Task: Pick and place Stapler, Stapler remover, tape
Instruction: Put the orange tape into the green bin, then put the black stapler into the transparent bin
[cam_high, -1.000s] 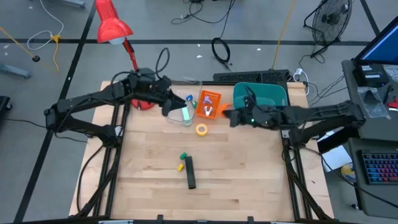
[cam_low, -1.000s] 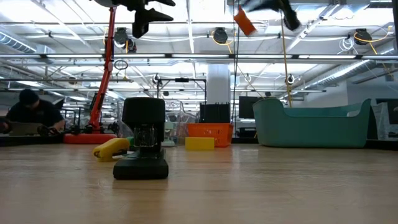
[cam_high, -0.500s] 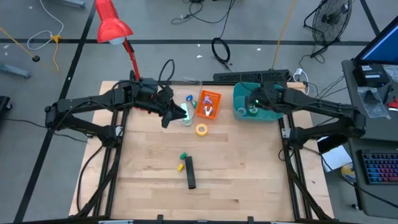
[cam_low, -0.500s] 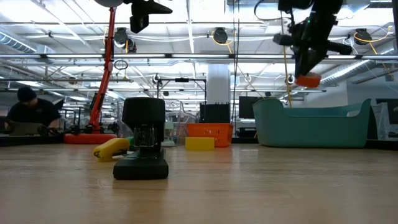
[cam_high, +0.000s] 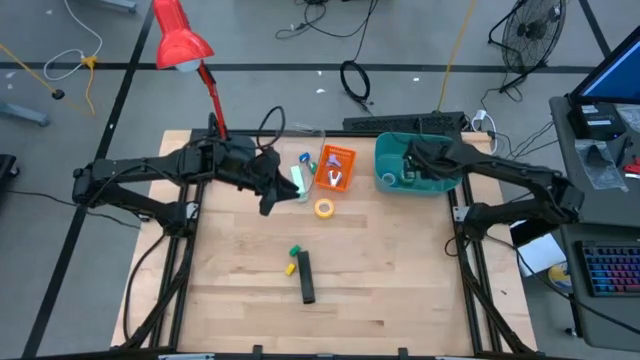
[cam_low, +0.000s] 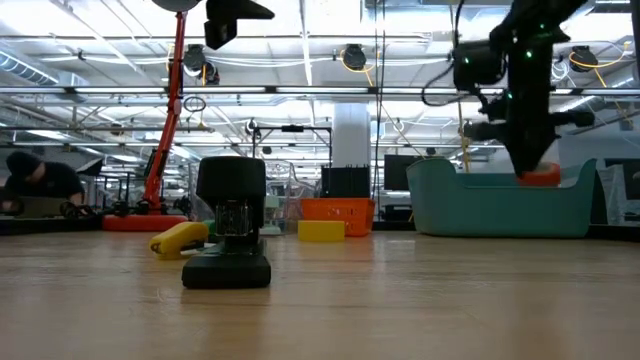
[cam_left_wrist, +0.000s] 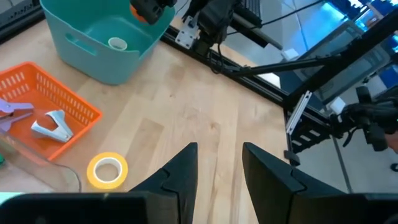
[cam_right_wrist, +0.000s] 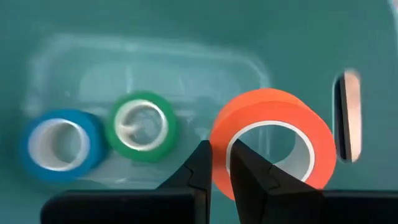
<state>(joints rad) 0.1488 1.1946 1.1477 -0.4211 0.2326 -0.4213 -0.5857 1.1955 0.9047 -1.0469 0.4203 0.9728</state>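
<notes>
Two tape rolls (cam_right_wrist: 93, 134) in bin (cam_right_wrist: 186, 25) — right wrist.

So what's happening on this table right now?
The right claw is down inside the teal bin, shut on the wall of the orange tape roll. The blue tape roll and green tape roll already lie on the bin's floor. The yellow tape roll is out on the table, in front of the orange basket. The left claw hovers open and empty above that area. The stapler stands untouched mid-table.
</notes>
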